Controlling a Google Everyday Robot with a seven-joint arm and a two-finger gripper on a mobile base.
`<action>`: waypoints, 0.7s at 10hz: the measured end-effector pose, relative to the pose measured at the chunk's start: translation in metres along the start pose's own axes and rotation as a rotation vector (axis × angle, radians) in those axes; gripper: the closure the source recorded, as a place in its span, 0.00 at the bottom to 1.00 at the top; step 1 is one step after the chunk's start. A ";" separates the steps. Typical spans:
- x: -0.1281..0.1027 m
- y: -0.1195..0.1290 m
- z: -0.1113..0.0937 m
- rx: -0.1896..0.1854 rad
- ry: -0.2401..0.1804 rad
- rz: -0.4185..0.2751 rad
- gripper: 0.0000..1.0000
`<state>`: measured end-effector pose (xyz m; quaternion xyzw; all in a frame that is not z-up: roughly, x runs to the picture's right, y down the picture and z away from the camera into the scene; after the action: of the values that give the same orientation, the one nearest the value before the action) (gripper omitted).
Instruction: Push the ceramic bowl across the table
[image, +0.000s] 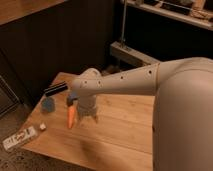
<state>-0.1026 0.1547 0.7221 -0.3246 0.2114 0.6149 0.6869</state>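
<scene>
The ceramic bowl is hidden in this view, and no reddish-brown bowl shows on the table (120, 130). My gripper (88, 116) points down at the light wooden top, left of its middle, at the end of the pale arm that reaches in from the right. An orange, carrot-like thing (71, 116) lies right beside the gripper on its left.
A small pale-blue round thing (48, 104) and a black bar-shaped object (56, 89) lie at the table's left back. A clear bottle with a white label and a white cap sits near the front left corner. A dark wall and metal shelving stand behind.
</scene>
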 end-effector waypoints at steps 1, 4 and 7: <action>-0.001 0.003 0.002 0.001 0.009 -0.010 0.35; -0.002 0.016 0.012 0.016 0.041 -0.050 0.35; -0.007 0.018 0.011 0.023 0.039 -0.048 0.35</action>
<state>-0.1223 0.1580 0.7318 -0.3336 0.2238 0.5892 0.7010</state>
